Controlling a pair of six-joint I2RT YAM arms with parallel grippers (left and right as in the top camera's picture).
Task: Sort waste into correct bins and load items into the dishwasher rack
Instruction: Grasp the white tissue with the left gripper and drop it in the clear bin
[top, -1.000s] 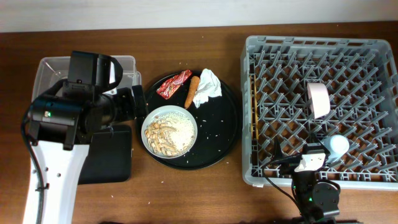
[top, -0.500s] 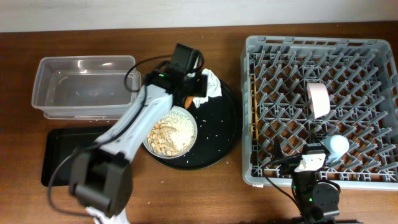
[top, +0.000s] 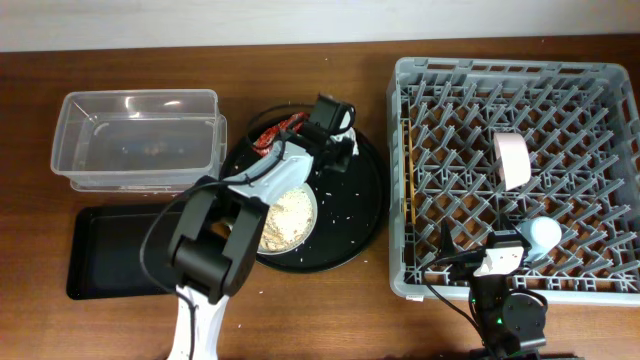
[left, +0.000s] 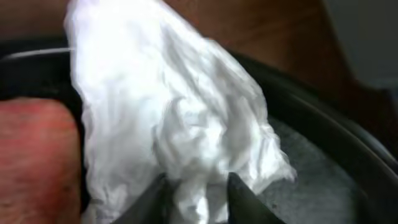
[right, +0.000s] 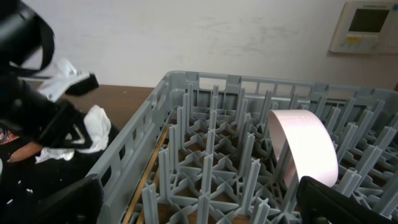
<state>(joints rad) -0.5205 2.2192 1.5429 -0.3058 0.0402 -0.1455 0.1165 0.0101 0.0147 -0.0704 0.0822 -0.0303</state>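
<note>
My left gripper (left: 196, 202) is down on the crumpled white napkin (left: 168, 106), a fold pinched between its narrowed fingers (left: 239, 200). The napkin lies on the round black tray (top: 365, 205). Just left of it is the orange carrot piece (left: 31, 155). The red wrapper (top: 278, 130) lies at the tray's back. The white bowl (top: 290, 215) of rice and scraps is partly under my left arm. My right gripper (right: 208, 205) is open above the grey dishwasher rack (top: 515, 75). The rack holds an upright pale dish (top: 512, 160), a small cup (top: 543, 233) and chopsticks (top: 403, 190).
A clear plastic tub (top: 140, 140) stands at the back left, with a shallow black rectangular tray (top: 105, 250) in front of it. Loose rice grains dot the round tray and the table around it. The rack's pegs stand close under my right gripper.
My left arm swung from over the clear tub to the round tray's back. Its jaws went from wide open to narrow on the napkin. The right arm has not moved.
</note>
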